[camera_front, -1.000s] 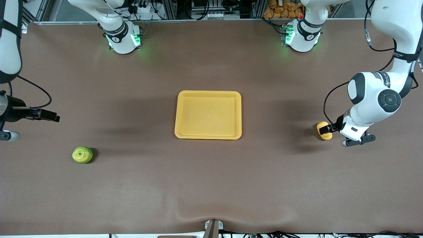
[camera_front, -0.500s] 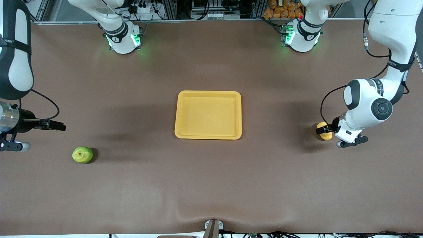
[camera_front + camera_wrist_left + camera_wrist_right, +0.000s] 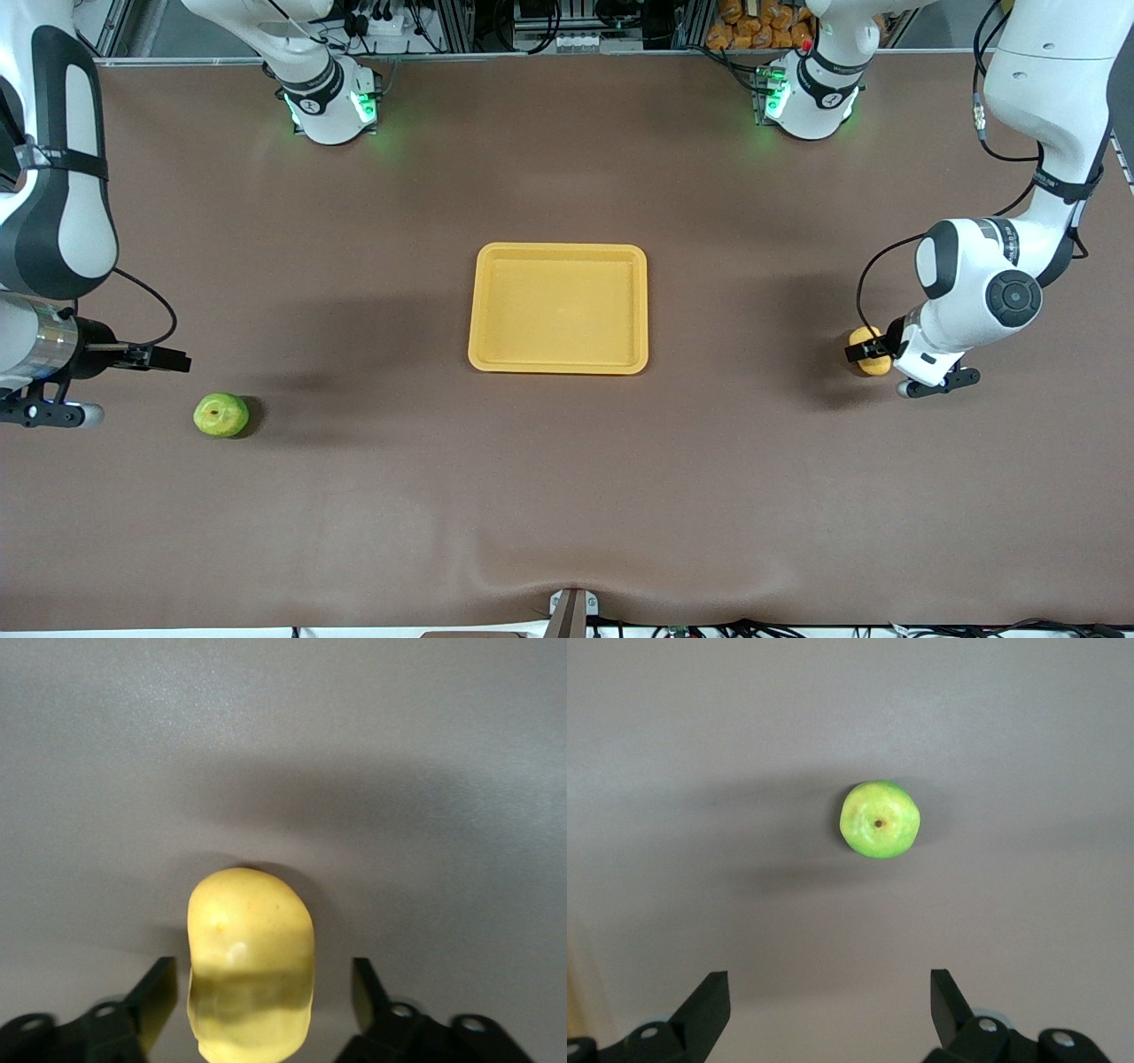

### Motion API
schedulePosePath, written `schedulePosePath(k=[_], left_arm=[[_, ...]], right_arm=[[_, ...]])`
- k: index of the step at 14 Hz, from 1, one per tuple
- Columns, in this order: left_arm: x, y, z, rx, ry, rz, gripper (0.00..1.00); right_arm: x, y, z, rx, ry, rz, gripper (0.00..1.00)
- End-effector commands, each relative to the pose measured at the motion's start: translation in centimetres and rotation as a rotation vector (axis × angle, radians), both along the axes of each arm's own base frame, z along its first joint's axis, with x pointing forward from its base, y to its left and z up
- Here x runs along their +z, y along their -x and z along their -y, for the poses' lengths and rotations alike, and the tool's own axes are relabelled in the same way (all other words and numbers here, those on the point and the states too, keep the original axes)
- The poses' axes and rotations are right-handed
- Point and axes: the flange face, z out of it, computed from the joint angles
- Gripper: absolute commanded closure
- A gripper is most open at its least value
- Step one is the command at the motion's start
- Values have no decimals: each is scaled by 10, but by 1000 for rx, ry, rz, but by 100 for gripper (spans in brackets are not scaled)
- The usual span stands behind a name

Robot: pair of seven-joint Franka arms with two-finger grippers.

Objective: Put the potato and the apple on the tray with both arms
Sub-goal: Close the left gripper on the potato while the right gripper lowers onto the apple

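The potato [image 3: 865,347] lies on the brown table toward the left arm's end. My left gripper [image 3: 873,353] is down around it. In the left wrist view the potato [image 3: 251,948] sits between the open fingers [image 3: 158,992] with a gap on each side. The apple [image 3: 221,415] lies toward the right arm's end, stem dimple up. My right gripper [image 3: 170,360] is open and empty over bare table beside the apple. The right wrist view shows the apple [image 3: 880,819] ahead of the gripper [image 3: 828,981]. The yellow-orange tray [image 3: 558,310] sits empty mid-table.
The two arm bases with green lights [image 3: 332,106] [image 3: 802,97] stand at the table's back edge. The table cloth bulges in a wrinkle [image 3: 567,567] by a clamp [image 3: 571,611] at the front edge.
My left gripper has come down around the potato. My right gripper has moved closer to the apple.
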Motion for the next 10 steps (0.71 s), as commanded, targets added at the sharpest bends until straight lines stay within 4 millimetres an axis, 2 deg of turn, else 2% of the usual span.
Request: schedulePosePath(k=[1,5,6,10], left_arm=[[-4,-3,-2,8,-11,9,34],[-2,-4,-6,13,-11,12,76],[1,-5,-5,12,-11,17,82],[26,-10,7,-9,-14,49,91]], right_arm=[[-15,-6,3,12,4,-4,0],[-38,-12,3,12,4,-7,0],[-46,-14,3,12,5,-9,0],[-72,-18,4,14,6,-23,0]])
